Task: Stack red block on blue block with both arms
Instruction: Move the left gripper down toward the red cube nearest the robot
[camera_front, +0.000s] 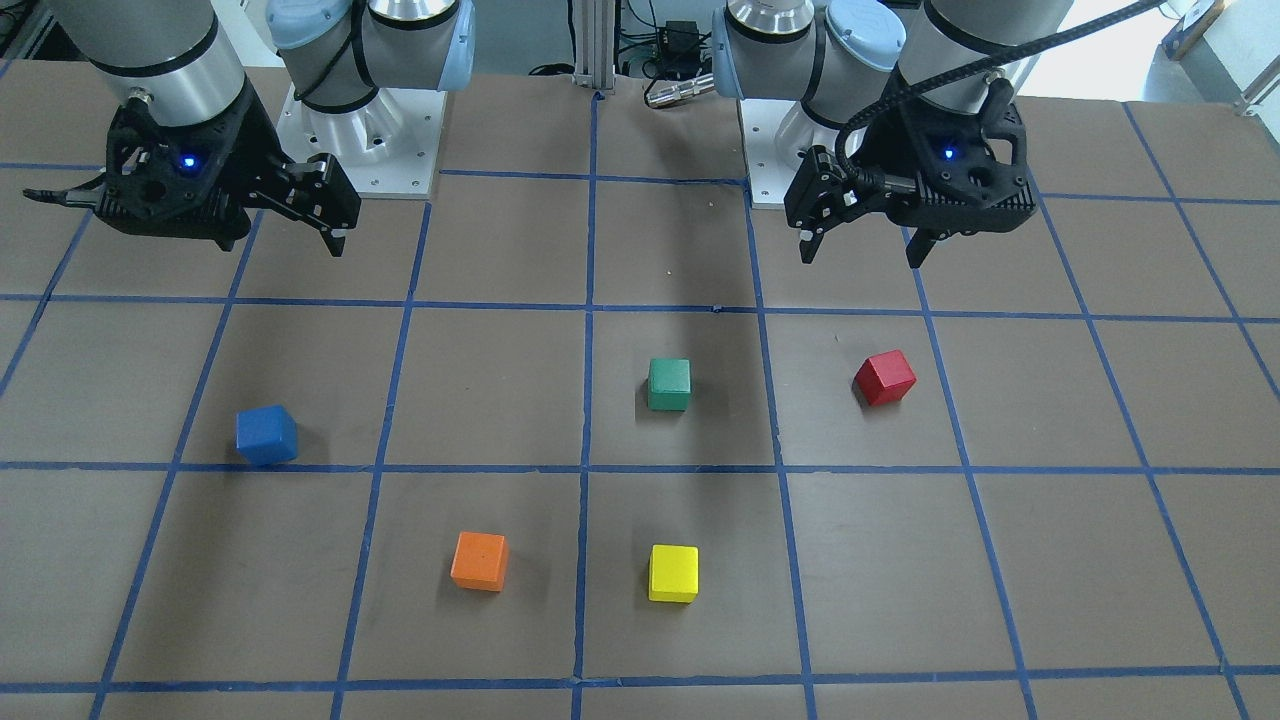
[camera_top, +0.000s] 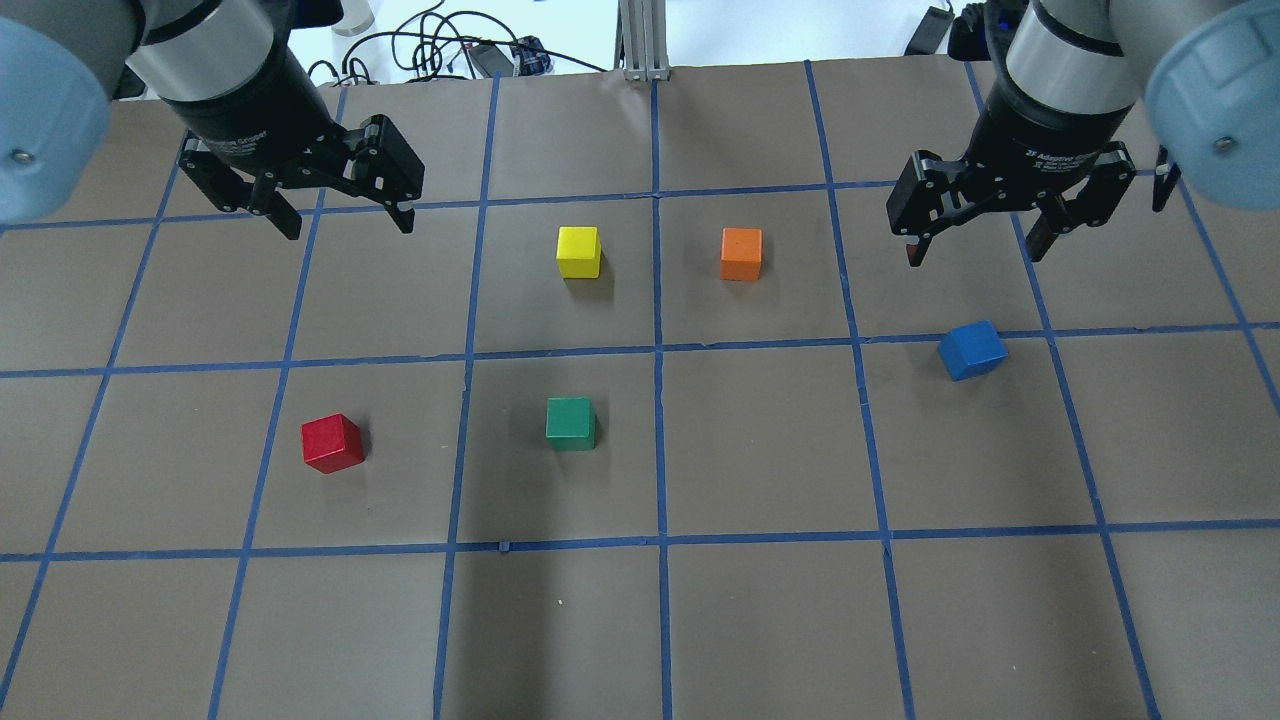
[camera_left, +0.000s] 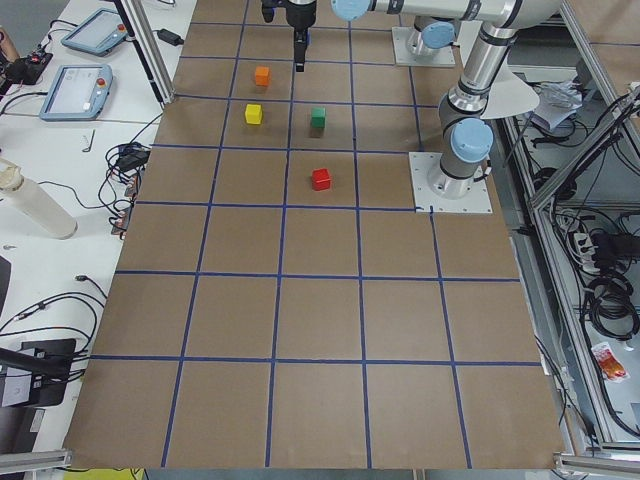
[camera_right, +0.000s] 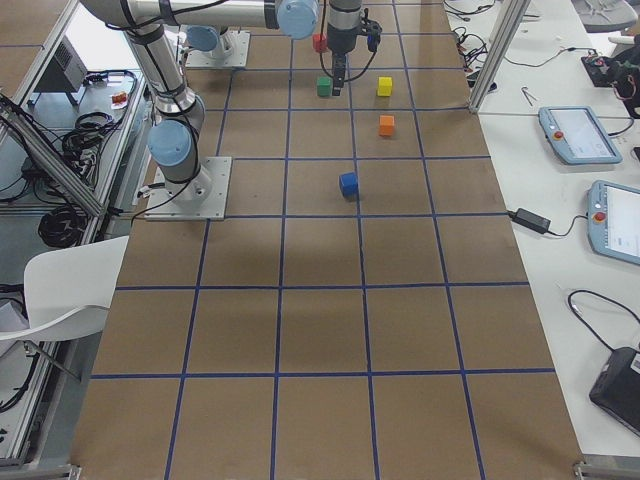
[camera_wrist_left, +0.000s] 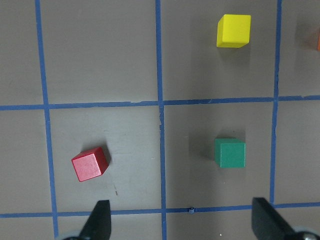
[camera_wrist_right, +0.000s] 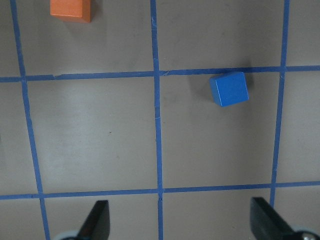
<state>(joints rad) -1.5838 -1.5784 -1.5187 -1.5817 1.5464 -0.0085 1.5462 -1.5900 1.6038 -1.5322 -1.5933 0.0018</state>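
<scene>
Red block (camera_top: 332, 443): matte cube, skewed to the grid, on the table (camera_top: 760, 620) below the left gripper (camera_top: 348, 228), untouched. Blue block (camera_top: 972, 350): same size, also skewed, below the right gripper (camera_top: 973, 250). Both grippers hang above the table, pointing down, jaws spread wide, empty.

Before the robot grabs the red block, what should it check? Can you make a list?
1. The left gripper is open and empty: ok.
2. The right gripper is open and empty: ok.
3. The red block stands alone with nothing on it: ok.
4. The blue block has a bare top for stacking: ok.
5. The red block is lined up under the left gripper: not ok. In the left wrist view it sits off to one side and is turned askew.
6. The green block is apart from the red block: ok.
</scene>
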